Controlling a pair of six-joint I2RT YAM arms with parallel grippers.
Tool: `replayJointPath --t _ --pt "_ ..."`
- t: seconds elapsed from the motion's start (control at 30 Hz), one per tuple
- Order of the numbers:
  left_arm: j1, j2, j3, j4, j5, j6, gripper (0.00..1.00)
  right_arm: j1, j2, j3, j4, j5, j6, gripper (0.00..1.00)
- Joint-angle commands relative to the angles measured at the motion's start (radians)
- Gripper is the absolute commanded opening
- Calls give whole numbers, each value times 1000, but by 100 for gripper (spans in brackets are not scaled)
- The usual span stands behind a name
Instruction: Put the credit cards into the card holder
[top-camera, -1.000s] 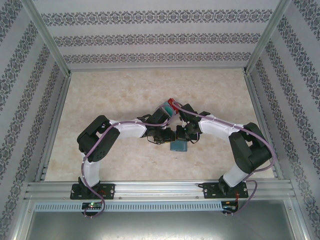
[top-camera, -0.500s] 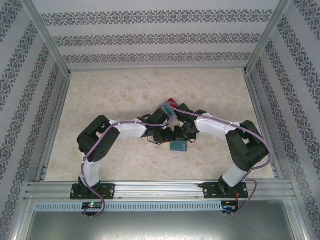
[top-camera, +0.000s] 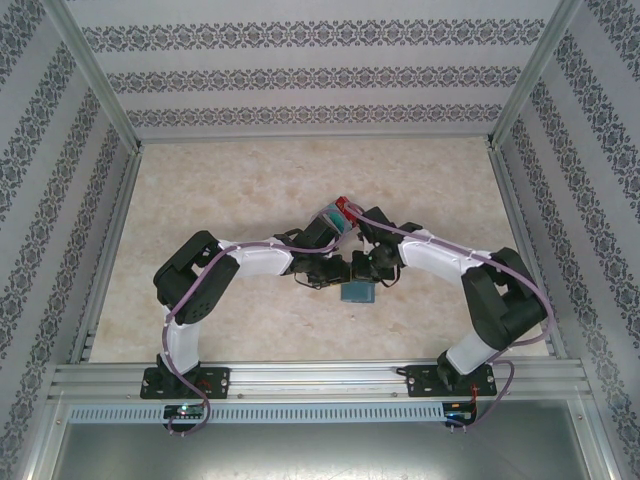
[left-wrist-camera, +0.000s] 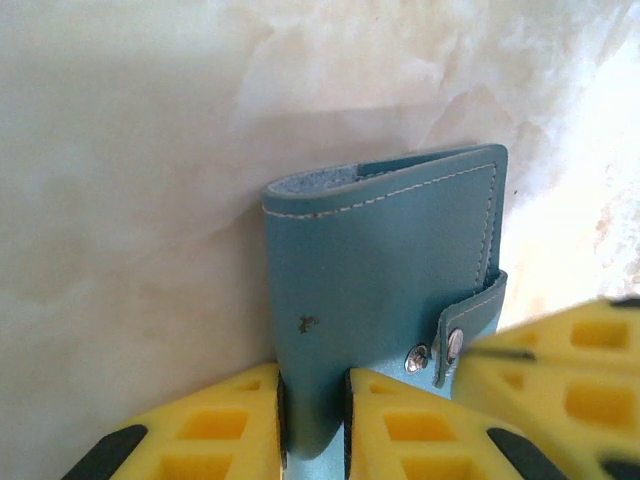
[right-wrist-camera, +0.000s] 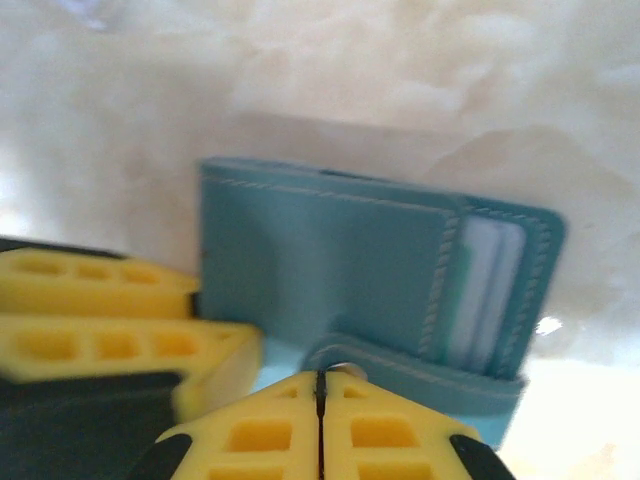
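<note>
card holder (top-camera: 357, 293) sits on worktop (top-camera: 230, 180), middle, near side | left pincer (left-wrist-camera: 315, 405) at its left, a finger each side of one flap (left-wrist-camera: 380, 270) | right pincer (right-wrist-camera: 318, 410) at its right, beside strap (right-wrist-camera: 425, 375) | small box (top-camera: 335, 217) behind both

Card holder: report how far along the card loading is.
Done: one pocket already shows pale and green edges, possibly cards. In hand: the left gripper pinches the edge of the card holder, while the right gripper, shut, sits at its snap strap. Left: a red card seems to be still outside, behind the wrists.
</note>
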Motion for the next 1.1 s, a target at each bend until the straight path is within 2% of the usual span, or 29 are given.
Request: replayJointPath --t 0.0,0.17,0.27,0.57,0.63,0.8,1.07 --pt "-15 -8 -23 46 -16 -12 23 10 -31 46 -72 -45 -19 12" --pt "-11 -34 -59 119 -6 -50 25 39 -7 54 -129 89 -2 25" --pt "-8 -60 -82 134 -29 -58 25 40 -2 60 -162 163 -3 26" --pt "-3 -96 -147 224 -22 -81 28 62 59 130 -162 143 -18 32" --pt "-2 -111 -165 245 -28 -85 33 66 68 139 -164 139 -17 32" --pt "5 -166 -225 281 -75 -97 37 77 104 168 -211 189 -18 32" --pt "15 -219 -280 275 -130 -110 37 109 170 221 -251 262 -41 32"
